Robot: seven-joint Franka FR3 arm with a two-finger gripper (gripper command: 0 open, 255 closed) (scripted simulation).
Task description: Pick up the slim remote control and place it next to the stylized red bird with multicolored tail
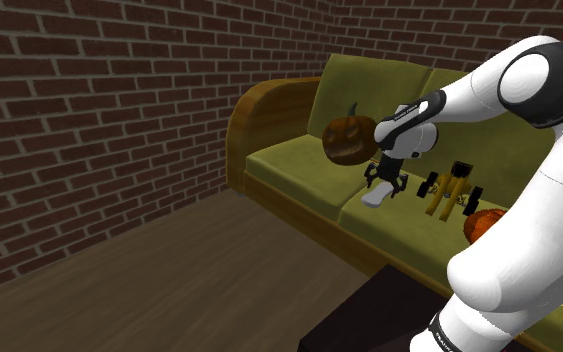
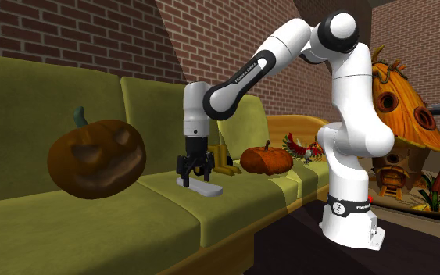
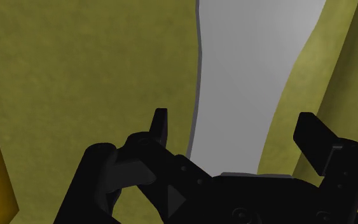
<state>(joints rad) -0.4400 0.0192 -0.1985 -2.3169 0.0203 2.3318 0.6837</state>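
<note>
The slim remote control (image 3: pixel 244 76) is a plain white-grey slab lying flat on the olive sofa seat (image 1: pixel 299 160). My gripper (image 3: pixel 233 130) hangs straight over one end of it, open, with a finger on each side of the remote (image 2: pixel 201 186) and neither finger touching it. In the shoulder view the gripper (image 1: pixel 386 185) sits just above the remote (image 1: pixel 376 197). The red bird with the multicoloured tail (image 2: pixel 300 146) stands farther along the sofa, beyond the orange pumpkin (image 2: pixel 266 159), toward the second exterior view's right.
A large dark carved pumpkin (image 2: pixel 95 157) rests against the backrest beside the gripper. A yellow-and-black toy (image 1: pixel 451 190) and the orange pumpkin (image 1: pixel 481 225) lie on the seat between remote and bird. A wooden armrest (image 1: pixel 251 125) ends the sofa. Brick walls stand behind.
</note>
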